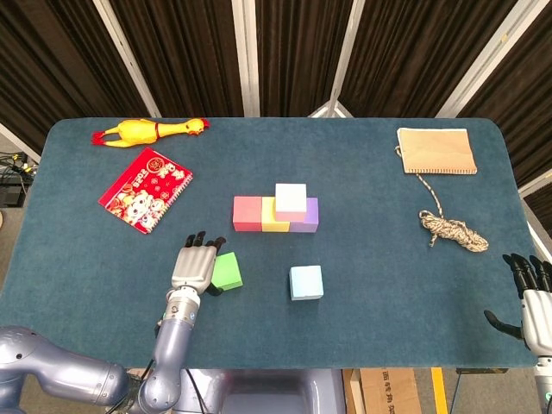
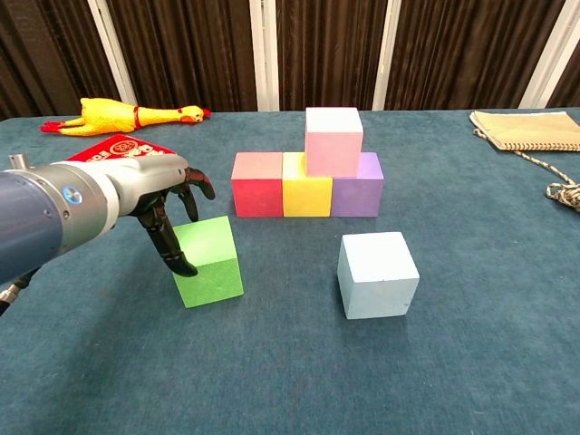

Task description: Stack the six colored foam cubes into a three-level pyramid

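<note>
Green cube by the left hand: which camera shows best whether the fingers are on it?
The chest view: the left hand reaches the green cube from its side. The head view shows hand and cube from above, contact unclear.

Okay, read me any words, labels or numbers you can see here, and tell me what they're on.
Red booklet: gold markings and a cartoon figure on its cover, too small to read.
Left arm: small round blue emblem, blurred, not readable.
Foam cubes, rubber chicken, tan pouch: no text visible.

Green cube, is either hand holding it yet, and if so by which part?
Nothing is held. The left hand sits against the green cube's left side, fingers spread, not closed around it. The right hand is open.
</note>
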Motion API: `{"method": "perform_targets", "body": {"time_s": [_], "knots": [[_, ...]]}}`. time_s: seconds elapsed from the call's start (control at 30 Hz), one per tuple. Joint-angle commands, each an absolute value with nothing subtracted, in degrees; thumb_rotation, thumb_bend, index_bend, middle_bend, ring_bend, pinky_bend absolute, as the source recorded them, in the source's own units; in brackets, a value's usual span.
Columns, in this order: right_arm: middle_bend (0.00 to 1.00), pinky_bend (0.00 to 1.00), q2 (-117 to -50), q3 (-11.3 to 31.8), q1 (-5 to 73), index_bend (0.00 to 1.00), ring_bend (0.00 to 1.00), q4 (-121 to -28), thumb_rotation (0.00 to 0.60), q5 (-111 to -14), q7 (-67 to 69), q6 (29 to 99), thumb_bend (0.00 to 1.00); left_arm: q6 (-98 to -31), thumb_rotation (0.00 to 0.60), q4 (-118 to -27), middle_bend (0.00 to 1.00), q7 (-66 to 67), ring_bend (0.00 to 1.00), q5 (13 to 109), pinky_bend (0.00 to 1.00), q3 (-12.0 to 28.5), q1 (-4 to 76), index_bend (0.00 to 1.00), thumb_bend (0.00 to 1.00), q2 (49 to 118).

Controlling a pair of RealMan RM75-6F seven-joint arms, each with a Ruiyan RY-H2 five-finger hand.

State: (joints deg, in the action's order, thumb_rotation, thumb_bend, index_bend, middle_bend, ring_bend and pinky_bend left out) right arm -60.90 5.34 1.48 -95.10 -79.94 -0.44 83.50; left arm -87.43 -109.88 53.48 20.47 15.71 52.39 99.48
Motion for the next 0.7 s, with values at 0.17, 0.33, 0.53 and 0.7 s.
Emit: {"method": "perform_targets", "body": {"time_s": [0.17, 0.33, 0.53, 0.7], "knots": [[0.14, 0.0, -60.96, 5.43, 1.49, 0.13, 0.02, -95.12, 0.6, -79.67, 0.06, 83.46, 0.19, -87.28, 0.6, -109.22, 0.27, 53.62, 0.0, 21.14, 0.0, 15.39, 51.92, 0.19, 0.13, 99.91], [0.14, 0.0, -60.97, 5.51, 1.52, 0.13, 0.02, -95.2, 0.6, -79.61, 0.69, 83.46, 0.19, -87.85, 0.6, -109.0, 0.27, 54.63, 0.0, 22.39, 0.0, 14.73, 51.97, 0.2, 0.14, 100.54], [0.14, 0.0, -60.87, 5.45, 1.64, 0.13, 0.02, -95.12, 0.6, -79.5, 1.28, 83.04, 0.19, -89.46, 0.6, -109.28, 0.28, 55.81, 0.0, 24.89, 0.0, 13.69, 51.93, 0.22, 0.15, 101.3], [0.14, 0.0, -60.74, 5.58, 1.58, 0.13, 0.02, -95.01, 0.6, -79.33, 2.13, 83.11, 0.19, -90.35, 0.6, -109.37, 0.29, 56.59, 0.0, 25.02, 0.0, 13.53, 51.4, 0.23, 0.17, 101.84]]}}
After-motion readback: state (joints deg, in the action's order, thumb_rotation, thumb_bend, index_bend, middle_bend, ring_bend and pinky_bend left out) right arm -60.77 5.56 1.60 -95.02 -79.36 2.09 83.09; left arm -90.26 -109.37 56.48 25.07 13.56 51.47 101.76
